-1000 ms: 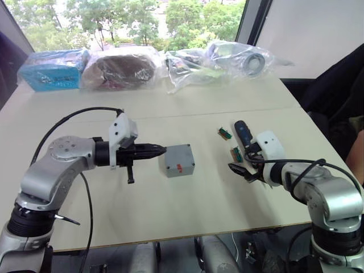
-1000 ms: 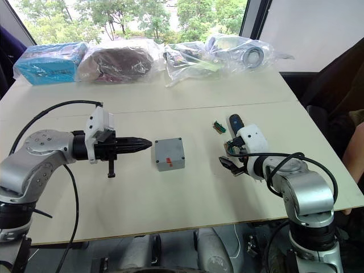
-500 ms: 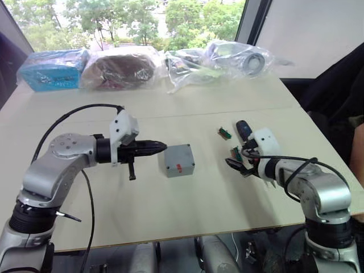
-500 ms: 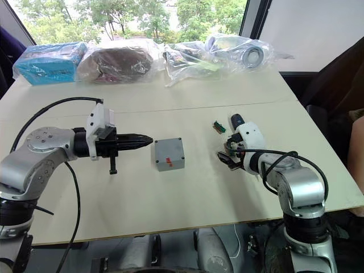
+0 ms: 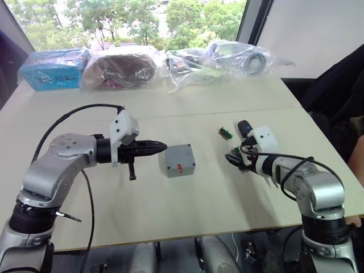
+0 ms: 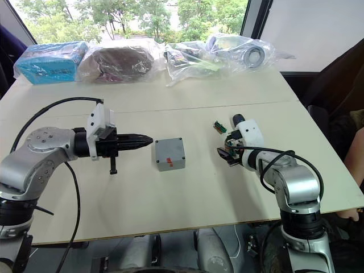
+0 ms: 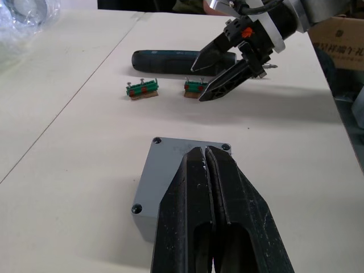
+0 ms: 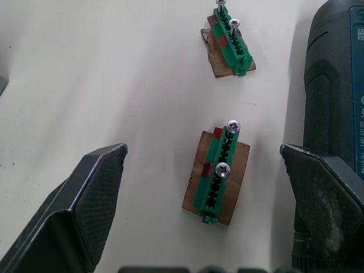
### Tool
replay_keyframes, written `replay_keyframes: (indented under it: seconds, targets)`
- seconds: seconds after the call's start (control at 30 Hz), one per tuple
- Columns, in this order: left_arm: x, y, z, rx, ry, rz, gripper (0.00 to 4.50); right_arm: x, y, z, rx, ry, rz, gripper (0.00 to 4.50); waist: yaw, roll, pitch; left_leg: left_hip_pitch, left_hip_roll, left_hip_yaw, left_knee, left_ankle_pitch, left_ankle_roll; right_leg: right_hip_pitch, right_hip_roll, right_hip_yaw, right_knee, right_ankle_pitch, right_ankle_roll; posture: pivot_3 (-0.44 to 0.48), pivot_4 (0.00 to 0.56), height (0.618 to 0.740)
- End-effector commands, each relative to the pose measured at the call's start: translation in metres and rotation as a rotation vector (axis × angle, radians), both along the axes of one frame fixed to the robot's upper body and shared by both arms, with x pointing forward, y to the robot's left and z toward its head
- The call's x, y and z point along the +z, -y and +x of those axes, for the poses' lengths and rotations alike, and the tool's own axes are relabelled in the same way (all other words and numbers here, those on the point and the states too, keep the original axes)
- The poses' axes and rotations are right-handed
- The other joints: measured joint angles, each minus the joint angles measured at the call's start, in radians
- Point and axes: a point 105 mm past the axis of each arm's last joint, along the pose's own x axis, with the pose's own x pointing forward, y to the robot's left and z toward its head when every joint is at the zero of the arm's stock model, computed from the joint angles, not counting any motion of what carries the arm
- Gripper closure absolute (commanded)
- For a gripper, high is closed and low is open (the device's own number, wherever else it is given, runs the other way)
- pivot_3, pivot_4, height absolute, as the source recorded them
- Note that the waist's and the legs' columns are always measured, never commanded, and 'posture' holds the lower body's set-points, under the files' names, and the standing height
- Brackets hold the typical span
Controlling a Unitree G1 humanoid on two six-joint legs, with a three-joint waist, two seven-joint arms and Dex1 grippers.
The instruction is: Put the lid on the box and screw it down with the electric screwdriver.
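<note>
The grey box [image 5: 179,160] stands mid-table with a red mark on its near side. The lid [image 7: 187,165] lies flat on top of it, with small holes showing at its corners. My left gripper [image 5: 162,149] is shut and empty, its tips just left of the box well above lid height. The black electric screwdriver [image 5: 244,127] lies on the table to the right. My right gripper [image 8: 203,151] is open, its fingers straddling one green-brown piece [image 8: 219,170] that holds two screws. The screwdriver [image 8: 335,85] lies right beside one finger.
A second green-brown piece [image 5: 223,133] lies farther back, toward the window. Clear plastic bags [image 5: 227,60], a brown bundle [image 5: 122,68] and a blue package [image 5: 51,71] line the far edge. A seam [image 5: 187,116] crosses the table. A black cable [image 5: 74,116] arcs over my left arm.
My right gripper has moved forward, away from the near edge, until its open fingers are around the nearer green-brown piece beside the screwdriver. The left gripper and the box have stayed put.
</note>
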Motion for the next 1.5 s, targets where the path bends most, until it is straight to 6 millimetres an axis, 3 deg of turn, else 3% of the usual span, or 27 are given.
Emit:
replay_keyframes:
  seconds: [0.03,0.2,0.4,0.5,0.6,1.07,1.4,1.5]
  targets:
    - [0.008,0.002,-0.001,-0.006,0.049,0.010,4.50,0.005,0.000,-0.001,0.005,0.024,-0.007,0.02,0.000,0.000,0.000,0.000,0.000,0.000,0.000,0.000,0.000,0.000,0.000,0.000,0.000,0.000,0.000,0.000,0.150,0.740]
    - [0.009,0.002,-0.001,-0.007,0.051,0.011,4.50,0.005,0.000,0.000,0.002,0.018,-0.005,0.02,0.000,0.000,0.000,0.000,0.000,0.000,0.000,0.000,0.000,0.000,0.000,0.000,0.000,0.000,0.000,0.000,0.150,0.740]
    - [0.009,0.001,-0.001,-0.002,0.057,0.014,4.50,0.004,-0.001,0.001,0.006,0.021,-0.008,2.06,0.000,0.000,0.000,0.000,0.000,0.000,0.000,0.000,0.000,0.000,0.000,0.000,0.000,0.000,0.000,0.000,0.150,0.740]
    - [0.009,0.001,-0.001,-0.001,0.059,0.015,4.50,0.004,0.000,0.000,0.007,0.021,-0.011,3.46,0.000,0.000,0.000,0.000,0.000,0.000,0.000,0.000,0.000,0.000,0.000,0.000,0.000,0.000,0.000,0.000,0.150,0.740]
    - [0.009,0.001,0.000,-0.002,0.061,0.013,4.50,0.005,0.000,0.000,0.006,0.022,-0.014,4.48,0.000,0.000,0.000,0.000,0.000,0.000,0.000,0.000,0.000,0.000,0.000,0.000,0.000,0.000,0.000,0.000,0.150,0.740]
    - [0.008,0.001,-0.001,-0.006,0.060,0.015,4.50,0.020,-0.013,-0.004,0.089,0.040,0.032,4.48,0.000,0.000,0.000,0.000,0.000,0.000,0.000,0.000,0.000,0.000,0.000,0.000,0.000,0.000,0.000,0.000,0.150,0.740]
    - [0.007,-0.001,-0.005,-0.002,0.052,0.025,4.50,0.045,-0.005,-0.008,0.120,0.092,-0.017,4.48,0.000,0.001,0.001,-0.001,0.000,0.000,0.000,0.000,0.000,-0.001,0.000,0.000,0.000,0.000,0.000,0.000,0.150,0.740]
    - [0.005,-0.004,-0.008,0.000,0.043,0.030,4.50,0.061,-0.016,-0.013,0.197,0.114,0.000,4.48,-0.001,0.001,0.002,-0.001,0.000,0.000,0.000,0.000,0.000,-0.001,0.000,0.000,0.000,0.000,0.000,0.000,0.150,0.740]
